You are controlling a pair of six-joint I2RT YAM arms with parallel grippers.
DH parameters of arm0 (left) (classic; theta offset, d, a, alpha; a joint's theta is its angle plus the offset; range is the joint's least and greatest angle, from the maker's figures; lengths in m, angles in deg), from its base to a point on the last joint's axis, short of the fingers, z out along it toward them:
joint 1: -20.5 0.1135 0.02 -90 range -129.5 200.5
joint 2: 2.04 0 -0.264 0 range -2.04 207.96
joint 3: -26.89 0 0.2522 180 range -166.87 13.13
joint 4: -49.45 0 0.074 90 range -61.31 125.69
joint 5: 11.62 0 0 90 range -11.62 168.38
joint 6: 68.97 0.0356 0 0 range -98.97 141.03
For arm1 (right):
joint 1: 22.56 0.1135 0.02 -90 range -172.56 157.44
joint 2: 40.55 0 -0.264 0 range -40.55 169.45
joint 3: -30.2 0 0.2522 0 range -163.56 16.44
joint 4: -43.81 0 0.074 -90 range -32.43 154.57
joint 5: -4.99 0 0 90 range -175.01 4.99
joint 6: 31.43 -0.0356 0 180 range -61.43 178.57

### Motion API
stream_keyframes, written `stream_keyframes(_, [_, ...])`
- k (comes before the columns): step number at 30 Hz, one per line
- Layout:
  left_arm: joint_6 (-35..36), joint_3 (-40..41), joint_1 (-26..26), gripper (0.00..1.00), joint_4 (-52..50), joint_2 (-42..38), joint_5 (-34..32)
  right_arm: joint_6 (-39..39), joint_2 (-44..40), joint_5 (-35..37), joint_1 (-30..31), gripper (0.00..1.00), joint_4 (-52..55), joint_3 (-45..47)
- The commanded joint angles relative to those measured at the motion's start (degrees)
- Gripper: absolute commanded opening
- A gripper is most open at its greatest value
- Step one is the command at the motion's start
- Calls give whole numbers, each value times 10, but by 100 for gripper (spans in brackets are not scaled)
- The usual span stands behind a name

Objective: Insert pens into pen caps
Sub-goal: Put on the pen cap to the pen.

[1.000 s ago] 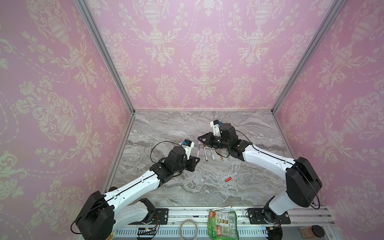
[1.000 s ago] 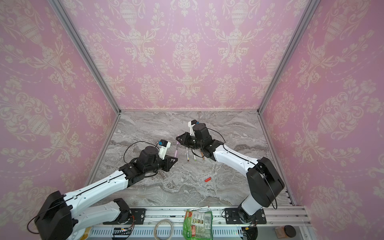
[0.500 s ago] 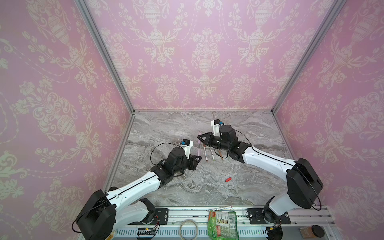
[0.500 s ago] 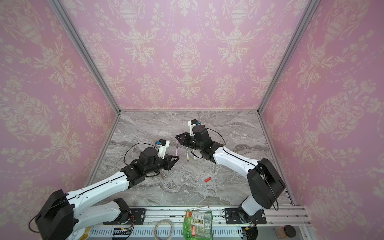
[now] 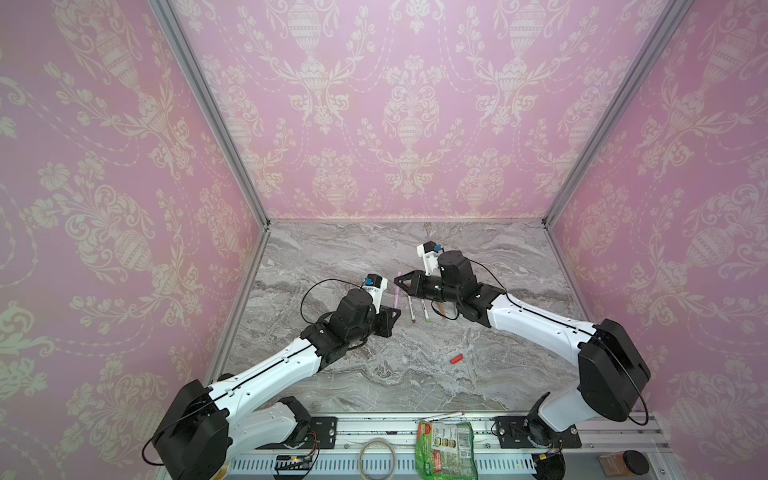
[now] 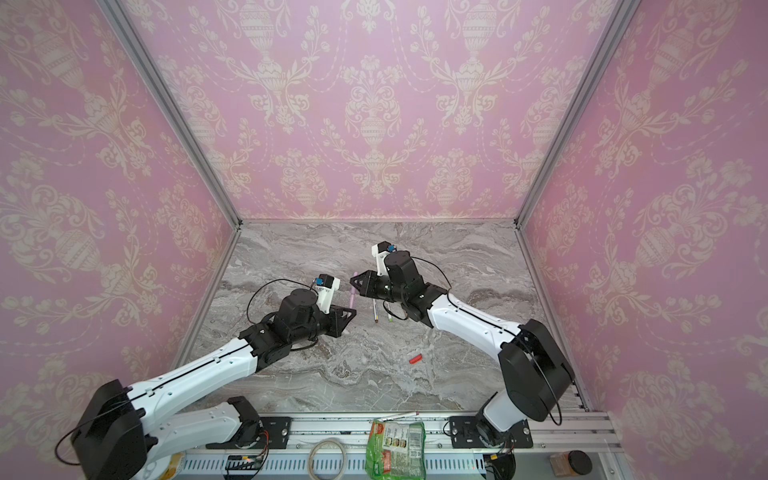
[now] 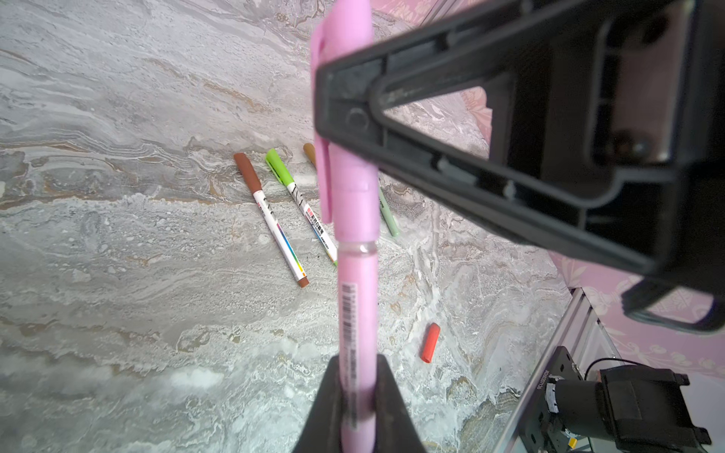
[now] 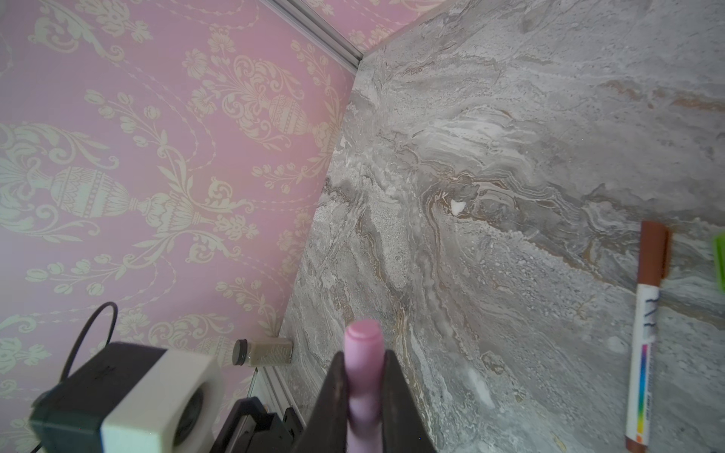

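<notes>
- Pink pen, above the marble counter, pinched at its barrel by the left pincer.
- Right pincer pinches its pink cap.
- Red cap lies loose on the counter.

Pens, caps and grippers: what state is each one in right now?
Left gripper: shut on pink pen.
Right gripper: shut on pink cap.
Pink cap: on pink pen.
Brown pen: capped, lying on table.
Green pen: capped, lying on table.
Red cap: loose on table.
Pale green pen: mostly hidden.
</notes>
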Motion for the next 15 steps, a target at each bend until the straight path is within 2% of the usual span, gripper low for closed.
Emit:
stream_keyframes(1, [26, -18, 2, 0, 55, -21, -31, 13, -3, -49, 10, 0, 58, 1])
stream_keyframes(10, [45, -37, 10, 0, 90, -10, -58, -18, 15, -67, 28, 0, 24, 26])
stream_keyframes(15, [68, -89, 49, 0, 115, 24, -40, -25, 28, -66, 56, 0, 39, 47])
